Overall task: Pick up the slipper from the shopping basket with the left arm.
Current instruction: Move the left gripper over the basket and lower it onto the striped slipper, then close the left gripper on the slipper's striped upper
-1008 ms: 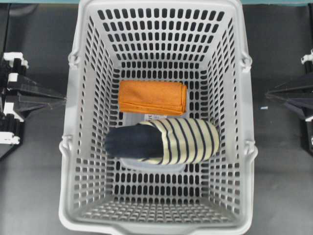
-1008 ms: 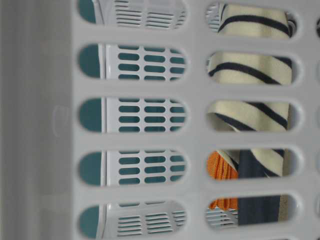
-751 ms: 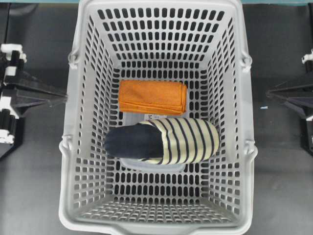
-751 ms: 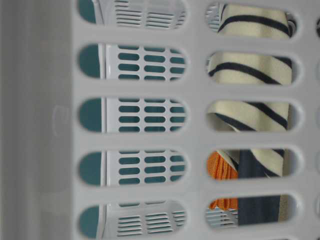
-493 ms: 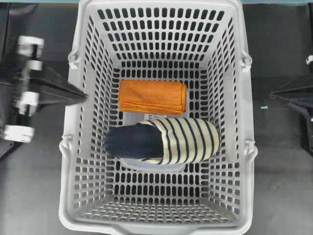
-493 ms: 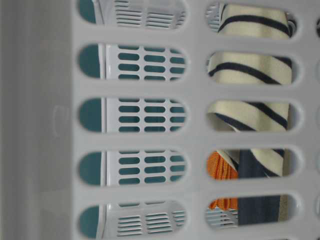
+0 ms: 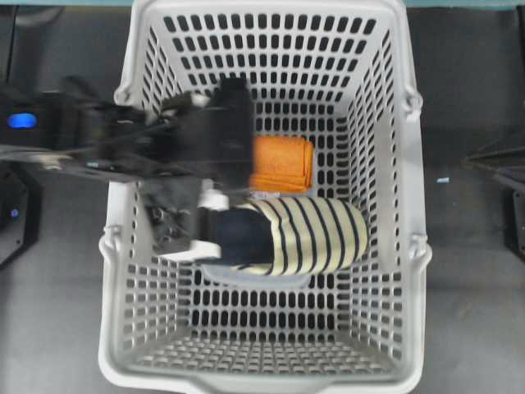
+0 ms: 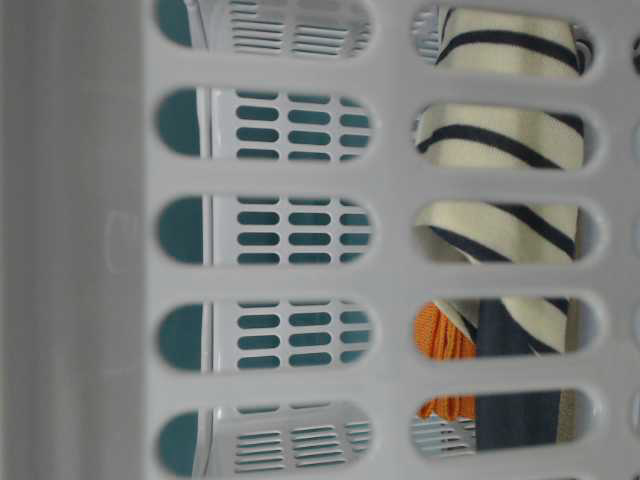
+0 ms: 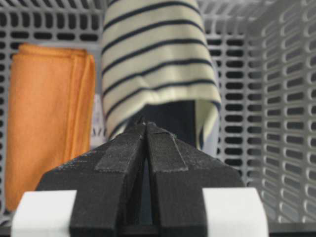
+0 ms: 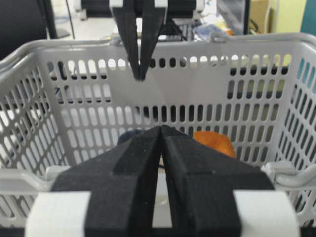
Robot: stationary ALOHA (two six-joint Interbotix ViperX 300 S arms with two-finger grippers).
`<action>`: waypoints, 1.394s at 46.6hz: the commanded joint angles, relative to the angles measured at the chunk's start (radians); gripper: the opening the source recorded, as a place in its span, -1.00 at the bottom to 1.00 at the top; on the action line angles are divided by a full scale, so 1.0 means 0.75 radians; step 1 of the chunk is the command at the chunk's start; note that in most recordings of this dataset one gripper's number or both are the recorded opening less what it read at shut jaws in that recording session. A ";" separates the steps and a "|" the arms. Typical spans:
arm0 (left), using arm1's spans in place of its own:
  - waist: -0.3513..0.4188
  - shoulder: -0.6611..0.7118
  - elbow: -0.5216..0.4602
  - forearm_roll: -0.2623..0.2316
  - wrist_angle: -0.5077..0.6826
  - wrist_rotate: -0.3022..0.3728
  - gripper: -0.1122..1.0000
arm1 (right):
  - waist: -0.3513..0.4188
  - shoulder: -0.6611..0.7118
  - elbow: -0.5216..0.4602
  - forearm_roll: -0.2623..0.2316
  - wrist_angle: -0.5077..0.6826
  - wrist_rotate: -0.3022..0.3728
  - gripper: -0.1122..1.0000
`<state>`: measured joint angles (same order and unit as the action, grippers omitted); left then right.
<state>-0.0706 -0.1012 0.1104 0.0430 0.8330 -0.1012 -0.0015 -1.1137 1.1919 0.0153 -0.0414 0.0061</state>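
The left arm's black tool (image 9: 146,129), pressed shut and empty, points at about 3 o'clock toward the cream-and-navy striped soft slipper (image 9: 158,64), whose long axis runs the same way

One shopping basket (image 7: 399,246), one slipper (image 7: 303,235), one folded orange cloth (image 7: 283,162), two robot arms.

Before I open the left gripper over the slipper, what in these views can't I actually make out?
- Overhead: the left arm covers the left part of the orange cloth and the slipper heel.
- Overhead: left gripper fingertips blurred; clearance above the slipper unreadable.
- Left wrist: the shut left gripper hides the insole's near end.
- Table-level: the shopping basket wall leaves only strips of slipper and cloth.
- Right wrist: the right gripper and the basket wall screen the slipper.
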 commanded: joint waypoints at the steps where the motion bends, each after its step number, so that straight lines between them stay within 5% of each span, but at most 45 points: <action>1: -0.008 0.084 -0.143 0.002 0.078 0.002 -0.80 | -0.004 0.002 -0.004 0.004 -0.004 0.002 -0.80; 20: -0.033 0.292 -0.297 0.004 0.174 0.074 -0.76 | -0.002 -0.006 0.008 0.004 -0.022 0.002 -0.80; 33: -0.047 0.362 -0.311 0.002 0.182 0.065 0.56 | -0.002 -0.006 0.014 0.004 -0.020 0.002 -0.80; 37: -0.051 0.391 -0.329 0.002 0.180 0.059 0.81 | -0.002 -0.006 0.016 0.004 -0.027 0.000 -0.80; 65: -0.059 0.536 -0.256 0.002 0.174 -0.031 0.83 | -0.002 -0.008 0.027 0.004 -0.020 0.002 -0.80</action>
<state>-0.1212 0.3114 -0.0905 0.0430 0.9695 -0.1212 -0.0015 -1.1259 1.2180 0.0153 -0.0506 0.0061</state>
